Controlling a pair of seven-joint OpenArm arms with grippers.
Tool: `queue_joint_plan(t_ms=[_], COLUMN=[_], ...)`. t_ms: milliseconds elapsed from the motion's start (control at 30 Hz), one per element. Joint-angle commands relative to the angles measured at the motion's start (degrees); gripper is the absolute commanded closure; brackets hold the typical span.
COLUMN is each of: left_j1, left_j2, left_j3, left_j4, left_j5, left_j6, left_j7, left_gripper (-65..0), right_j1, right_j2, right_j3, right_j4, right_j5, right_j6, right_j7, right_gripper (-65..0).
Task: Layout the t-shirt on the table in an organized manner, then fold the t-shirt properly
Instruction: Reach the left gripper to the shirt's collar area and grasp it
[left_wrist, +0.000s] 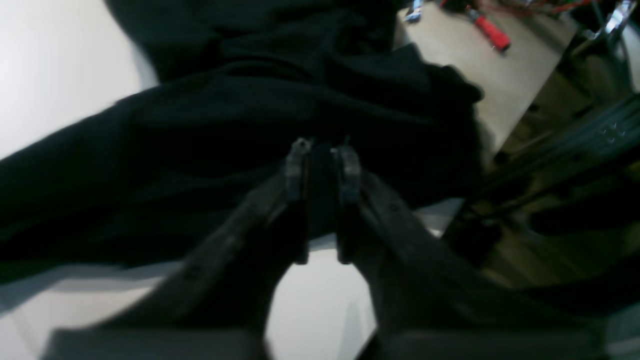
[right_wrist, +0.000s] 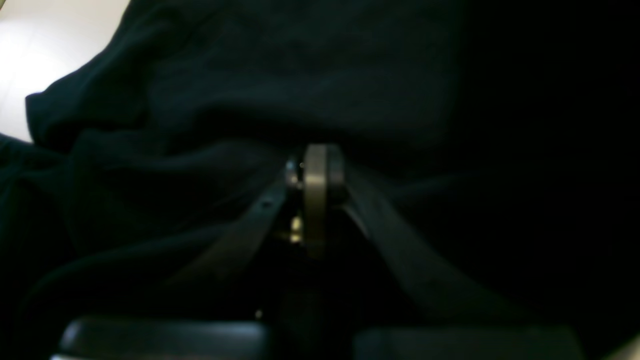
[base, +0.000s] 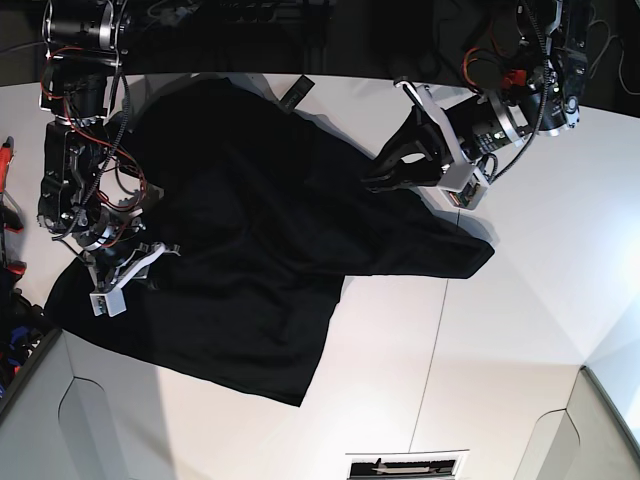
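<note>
Your black t-shirt (base: 250, 240) sprawled rumpled across the white table (base: 520, 330), plain side up, your left gripper (base: 372, 180) at two o'clock closing above a fold, your right gripper (base: 155, 262) at nine o'clock pinched together on cloth

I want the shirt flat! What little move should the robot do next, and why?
Probably grip the shirt with the left gripper too, then pull the two grippers gently apart. Only the right gripper looks pinched on the t-shirt, which lies bunched and wrinkled on the table. Stretching should smooth it.
</note>
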Motion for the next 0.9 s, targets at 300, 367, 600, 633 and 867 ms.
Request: queue_joint_plan(t_ms=[300, 367, 600, 633, 867], left_j1=[-1.3, -1.7, -5.8, -6.4, -9.4], left_j2=[9.9, 11.0, 14.4, 14.6, 14.6], left_j3=[24.3, 26.5, 25.4, 25.0, 20.0], left_j4=[0.9, 0.5, -5.6, -7.0, -13.6], left_j5=[18.3, 23.0, 27.0, 27.0, 26.9], left_j6=[0.8, 4.2, 7.3, 7.3, 7.3], left_j7=[-2.0, -4.1, -5.6, -5.8, -6.4], left_gripper=[0.0, 0.0, 0.0, 0.0, 0.0], right_j1=[0.4, 0.3, 0.0, -0.1, -0.1], right_j2=[-0.4, -0.4, -0.3, -0.3, -0.3], right_j3=[0.2, 0.2, 0.2, 0.2, 0.2], right_j4=[1.0, 1.0, 1.0, 1.0, 1.0], right_j5=[0.7, 0.7, -0.5, -0.9, -1.5], right_j6=[0.2, 0.2, 0.2, 0.2, 0.2], right_j7=[1.3, 1.3, 1.3, 1.2, 1.1], right_gripper=[0.0, 0.0, 0.0, 0.0, 0.0])
